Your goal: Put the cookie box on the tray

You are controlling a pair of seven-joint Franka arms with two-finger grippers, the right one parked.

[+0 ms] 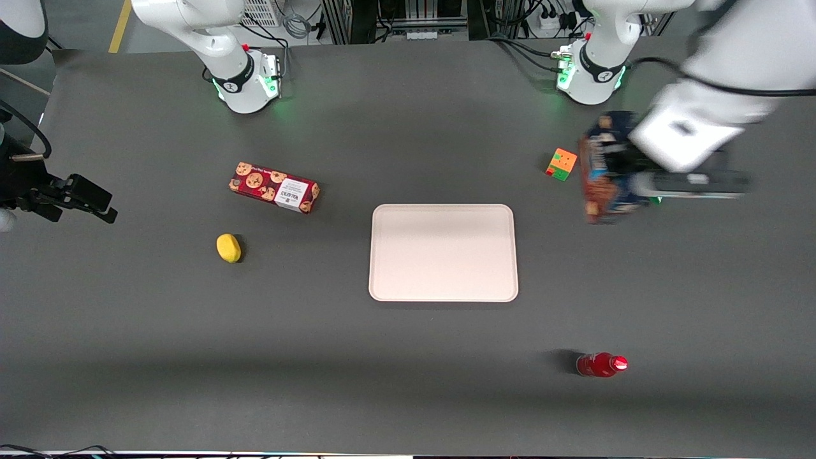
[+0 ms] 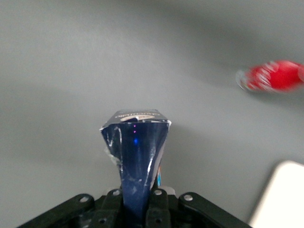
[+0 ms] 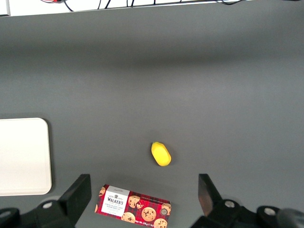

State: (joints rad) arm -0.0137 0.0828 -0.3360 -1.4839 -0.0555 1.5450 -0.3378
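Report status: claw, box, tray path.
Claw shut on box, lifted, toward the working arm's end. Tray bare. Cube beside box, off the path.

Evenly lit from above, with soft shadows. Motion-blurred around the tool [image 1: 628, 182] and cookie box [image 1: 605, 169]; smeared red bottle [image 2: 273, 77] from the wrist.

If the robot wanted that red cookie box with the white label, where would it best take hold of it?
Probably across its narrow width at mid-length, from straight above: the long red cookie box with the white label lies flat on the table, with space along both long sides. The gripper is busy now, shut on the dark navy-blue cookie box near the multicoloured puzzle cube.
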